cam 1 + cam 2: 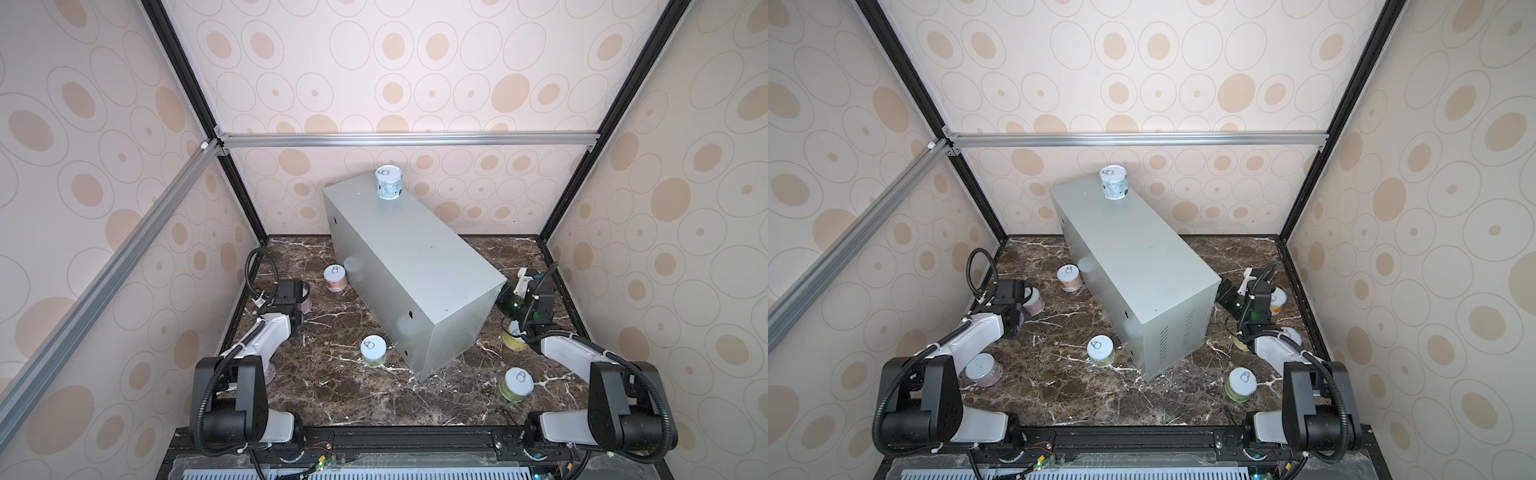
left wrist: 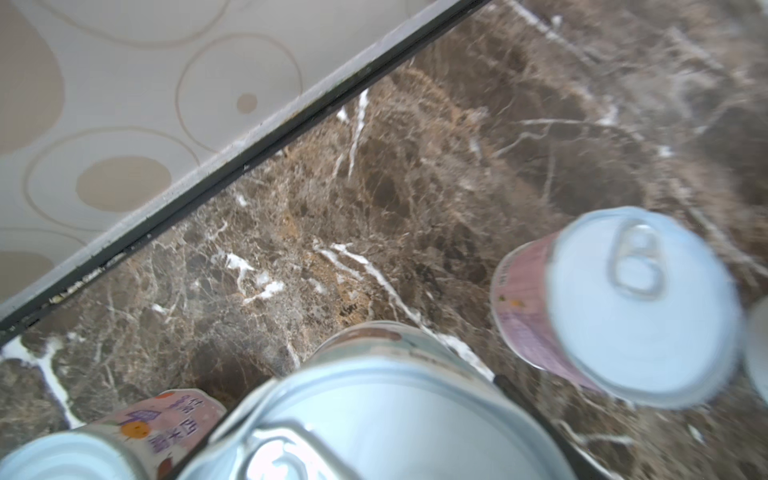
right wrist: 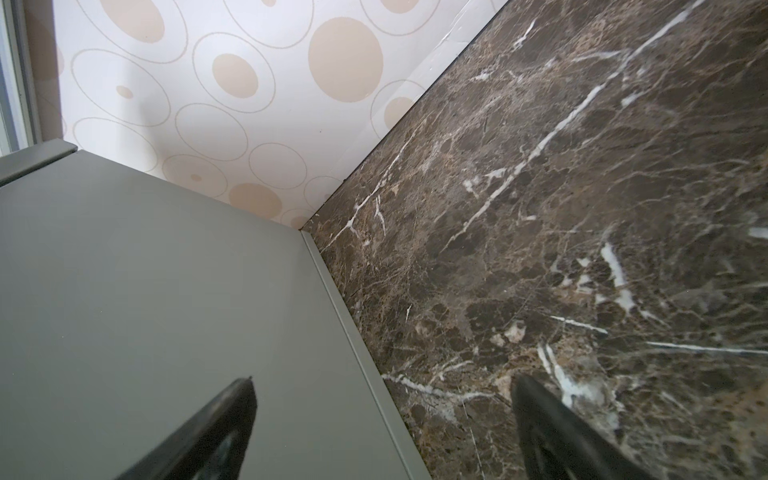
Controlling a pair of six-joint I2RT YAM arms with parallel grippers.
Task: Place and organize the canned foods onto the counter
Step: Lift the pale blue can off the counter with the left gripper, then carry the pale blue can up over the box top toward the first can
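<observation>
Left wrist: left gripper (image 2: 347, 415) grips a can (image 2: 386, 399); right gripper (image 3: 386, 415) wide, empty.

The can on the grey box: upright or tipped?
Upright. In both top views the teal can stands on its base at the far end of the counter, pull-tab lid facing up.

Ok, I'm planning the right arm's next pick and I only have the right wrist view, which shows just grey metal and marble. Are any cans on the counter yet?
Observer: Just one. A teal can stands upright at the far end of the counter, on its flat top.
Operator: And is the left gripper busy?
Observer: It looks so. In the left wrist view the left gripper appears closed around a silver-lidded can, with a pink can standing apart beside it.
</observation>
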